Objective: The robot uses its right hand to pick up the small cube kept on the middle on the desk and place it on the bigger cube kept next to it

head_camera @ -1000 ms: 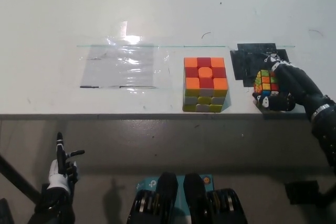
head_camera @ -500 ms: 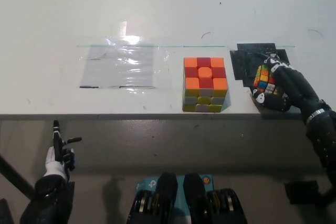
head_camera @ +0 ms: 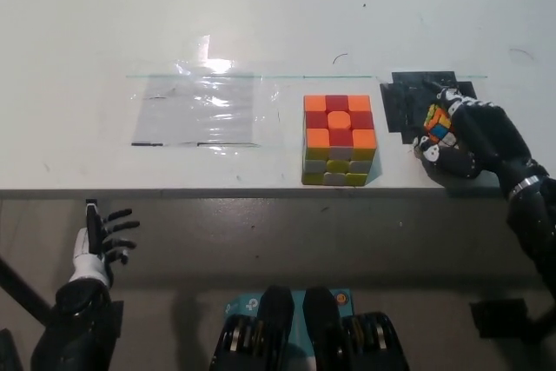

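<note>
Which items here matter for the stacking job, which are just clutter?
Job:
small multicoloured cube, held in black right hand
big orange-and-red cube

Clutter:
clear plastic sheet
black mat
white left hand, open, resting below the white desk

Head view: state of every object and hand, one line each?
Small multicoloured cube: gripped by the black right hand, over the black mat.
Big orange-and-red topped cube: on the white desk, nothing on top.
Black right hand: shut on the small cube.
White left hand: open, below the desk edge.
</note>
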Motion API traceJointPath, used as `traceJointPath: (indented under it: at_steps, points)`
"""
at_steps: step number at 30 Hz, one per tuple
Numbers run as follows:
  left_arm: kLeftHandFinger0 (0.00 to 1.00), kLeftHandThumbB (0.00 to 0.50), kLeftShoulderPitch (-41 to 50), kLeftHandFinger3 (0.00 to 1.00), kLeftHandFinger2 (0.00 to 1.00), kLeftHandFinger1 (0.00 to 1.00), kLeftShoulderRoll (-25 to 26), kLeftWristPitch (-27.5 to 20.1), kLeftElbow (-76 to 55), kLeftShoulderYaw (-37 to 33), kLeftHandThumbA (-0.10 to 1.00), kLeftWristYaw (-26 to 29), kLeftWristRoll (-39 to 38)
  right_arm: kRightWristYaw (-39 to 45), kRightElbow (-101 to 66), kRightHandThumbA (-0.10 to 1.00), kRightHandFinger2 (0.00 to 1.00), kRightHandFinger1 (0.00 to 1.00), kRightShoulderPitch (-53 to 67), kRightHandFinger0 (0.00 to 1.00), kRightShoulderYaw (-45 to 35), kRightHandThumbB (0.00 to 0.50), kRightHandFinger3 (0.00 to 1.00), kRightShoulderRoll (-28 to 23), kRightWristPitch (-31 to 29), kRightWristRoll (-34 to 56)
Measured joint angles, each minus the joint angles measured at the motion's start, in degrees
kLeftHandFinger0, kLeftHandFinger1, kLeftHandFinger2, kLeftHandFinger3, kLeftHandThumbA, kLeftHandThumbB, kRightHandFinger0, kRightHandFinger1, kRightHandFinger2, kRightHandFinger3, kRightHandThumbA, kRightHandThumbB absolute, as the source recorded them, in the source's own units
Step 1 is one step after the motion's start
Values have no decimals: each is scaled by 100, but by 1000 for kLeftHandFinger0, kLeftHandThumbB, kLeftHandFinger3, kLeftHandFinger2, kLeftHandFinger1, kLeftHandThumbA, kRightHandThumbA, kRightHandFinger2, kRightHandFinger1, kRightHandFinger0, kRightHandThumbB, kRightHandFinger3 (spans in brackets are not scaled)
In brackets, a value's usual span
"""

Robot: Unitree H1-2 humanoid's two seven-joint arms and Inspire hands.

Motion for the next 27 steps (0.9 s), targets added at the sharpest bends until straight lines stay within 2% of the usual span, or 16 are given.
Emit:
traceJointPath:
  at_steps: [1, 3, 5, 6, 9, 10, 11, 12, 14, 16, 17, 19, 22, 23, 25, 27]
  points:
    - [381, 228, 2, 629, 641, 477, 0, 0, -32, -11, 1000, 0, 1, -118, 61, -98, 108, 0, -14, 0, 22, 89, 1000, 6, -34, -71]
    - [370, 197, 25, 662, 631, 451, -1, 1, -127, -31, 1000, -1, 3, -365, 191, -100, 71, 0, -63, 0, 88, 11, 1000, 25, -115, -191]
    - [397, 172, 74, 699, 637, 474, -5, 7, -307, -36, 1000, 0, 2, -581, 296, -100, 123, 69, -111, 0, 179, 0, 1000, 36, -182, -341]
    - [435, 147, 88, 728, 666, 505, -4, 9, -353, -39, 1000, 0, 2, -633, 313, -100, 144, 121, -118, 9, 203, 21, 1000, 38, -202, -377]
    - [478, 147, 205, 734, 678, 531, -5, 26, -594, -78, 1000, 2, 9, -921, 393, -100, 230, 205, -138, 2, 349, 54, 689, 49, -268, -586]
    - [458, 135, 244, 725, 664, 514, -5, 35, -653, -86, 1000, 1, 10, -988, 419, -100, 203, 182, -146, 0, 386, 32, 411, 49, -291, -645]
    - [417, 123, 278, 719, 656, 500, -5, 45, -700, -88, 1000, 2, 10, -1068, 466, -100, 240, 205, -161, 0, 420, 23, 223, 49, -315, -704]
    - [405, 120, 304, 712, 639, 484, -5, 48, -739, -94, 1000, 3, 11, -1147, 534, -100, 372, 289, -188, 0, 455, 27, 159, 50, -341, -756]
    - [416, 110, 363, 715, 640, 491, -7, 74, -861, -95, 1000, 5, 11, -1338, 725, -100, 739, 468, -267, 2, 540, 22, 267, 56, -400, -868]
    - [475, 112, 402, 734, 671, 536, -16, 123, -981, -97, 1000, 38, 14, -1511, 888, -100, 923, 550, -330, 22, 588, 1, 489, 71, -451, -941]
    - [484, 112, 420, 741, 678, 543, -22, 146, -1026, -96, 1000, 60, 14, -1587, 949, -100, 956, 582, -345, 46, 602, 0, 515, 80, -468, -971]
    - [508, 97, 446, 749, 694, 559, -32, 183, -1098, -97, 1000, 76, 15, -1698, 1010, -100, 958, 605, -363, 78, 620, 30, 514, 103, -481, -1025]
    - [524, 91, 497, 772, 708, 579, -40, 273, -1235, -111, 1000, 113, 25, -1904, 1117, -100, 882, 562, -368, 59, 650, 27, 425, 141, -492, -1103]
    - [531, 84, 501, 777, 708, 581, -40, 291, -1247, -114, 1000, 119, 27, -1949, 1140, -100, 861, 538, -368, 37, 650, 40, 430, 152, -499, -1112]
    - [578, 93, 523, 789, 706, 604, -42, 341, -1314, -115, 1000, 124, 28, -2065, 1180, -100, 840, 522, -368, 36, 652, 10, 450, 180, -525, -1139]
    - [596, 93, 542, 785, 708, 614, -42, 374, -1367, -140, 1000, 127, 42, -2202, 1233, -100, 827, 514, -368, 30, 660, 40, 476, 197, -552, -1191]
